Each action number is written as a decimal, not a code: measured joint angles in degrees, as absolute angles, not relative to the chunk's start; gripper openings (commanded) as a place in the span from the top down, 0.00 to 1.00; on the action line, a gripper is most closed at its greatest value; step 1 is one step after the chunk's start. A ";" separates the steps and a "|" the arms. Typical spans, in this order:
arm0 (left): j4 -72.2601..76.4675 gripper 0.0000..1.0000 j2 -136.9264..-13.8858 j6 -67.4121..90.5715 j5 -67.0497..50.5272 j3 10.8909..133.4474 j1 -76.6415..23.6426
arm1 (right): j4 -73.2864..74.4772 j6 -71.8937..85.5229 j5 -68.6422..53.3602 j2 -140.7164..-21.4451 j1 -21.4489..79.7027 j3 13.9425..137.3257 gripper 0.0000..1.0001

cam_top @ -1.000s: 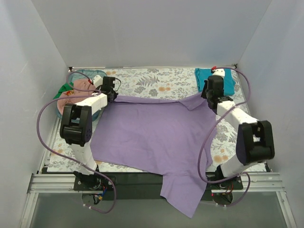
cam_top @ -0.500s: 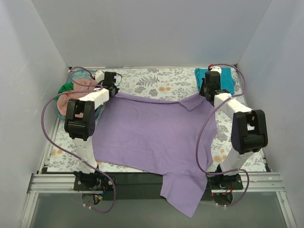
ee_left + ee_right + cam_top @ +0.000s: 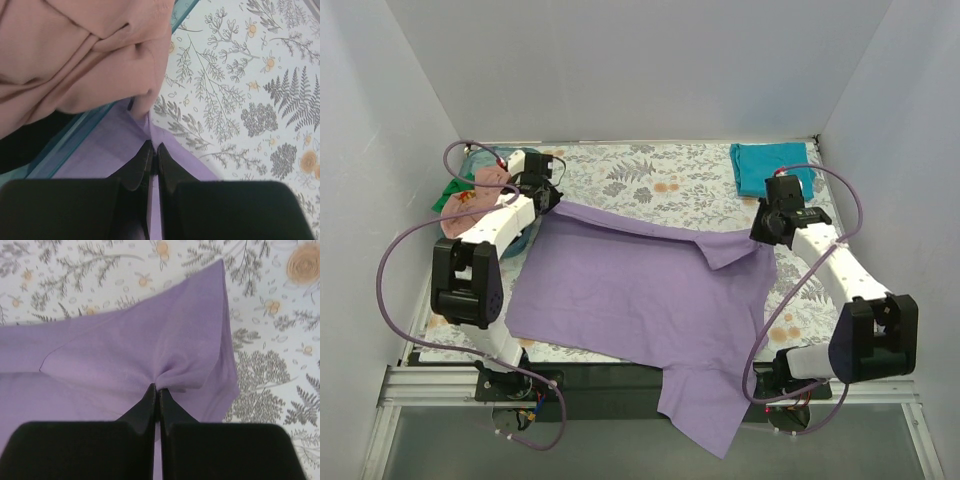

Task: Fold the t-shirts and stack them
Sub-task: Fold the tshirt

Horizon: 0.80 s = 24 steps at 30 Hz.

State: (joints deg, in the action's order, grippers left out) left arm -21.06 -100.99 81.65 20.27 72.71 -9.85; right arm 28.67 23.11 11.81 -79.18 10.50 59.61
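Observation:
A large lavender t-shirt (image 3: 640, 290) lies spread on the flowered table, its near part hanging over the front edge. My left gripper (image 3: 547, 200) is shut on its far left corner beside the basket; the left wrist view shows the black fingertips (image 3: 165, 155) pinching lavender cloth (image 3: 110, 145). My right gripper (image 3: 764, 236) is shut on the bunched far right part of the shirt (image 3: 150, 340), with a flap folded over there. A folded teal t-shirt (image 3: 770, 168) lies at the far right. Salmon-pink (image 3: 480, 185) and green (image 3: 448, 195) t-shirts sit in the basket.
The blue-green plastic basket (image 3: 75, 137) stands at the far left, close against my left gripper, with the salmon-pink cloth (image 3: 75, 50) spilling over its rim. White walls close in the table at the back and both sides. Purple cables loop beside both arms.
My right gripper has moved nearer, dragging the shirt's far right part back so the far edge now slants. My left arm has shifted slightly left, still holding its corner.

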 measured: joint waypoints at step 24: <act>-32.01 1.00 -90.13 79.09 20.75 62.13 -9.85 | 47.09 34.76 5.82 -54.19 17.41 41.15 0.99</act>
